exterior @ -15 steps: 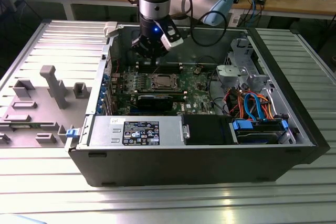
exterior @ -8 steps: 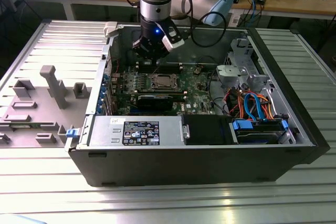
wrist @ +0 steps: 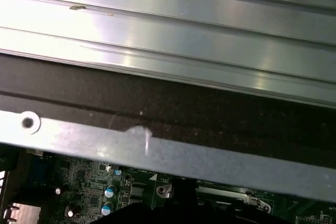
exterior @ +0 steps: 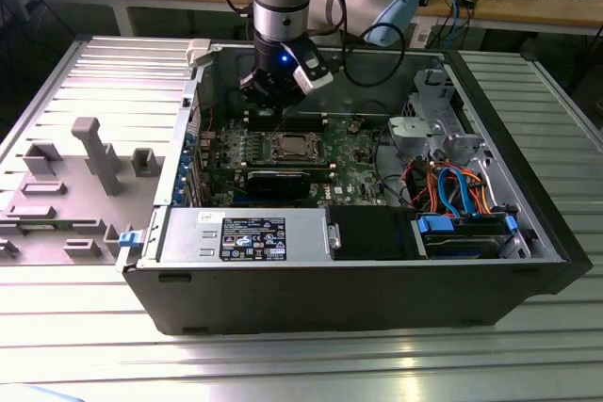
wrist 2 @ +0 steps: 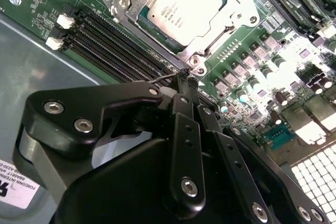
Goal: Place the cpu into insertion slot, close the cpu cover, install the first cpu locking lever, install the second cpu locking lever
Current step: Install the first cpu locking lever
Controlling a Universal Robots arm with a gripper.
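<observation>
Layout referenced to the insertion slot [exterior: 292, 147] inside the computer case [exterior: 377, 298].

The cpu [wrist 2: 181, 9] sits in the slot, the cpu cover [wrist 2: 223, 22] down around it. The gripper [wrist 2: 188, 85] hangs just beside the slot. To the exterior view's right lie the drive cables [exterior: 452, 185]; nearer the camera, the power supply [exterior: 250, 237].

Even overhead light, glare streaks on the ribbed metal table [exterior: 283, 364] at lower frame, blown highlights at right of second wrist view, mostly sharp focus.
</observation>
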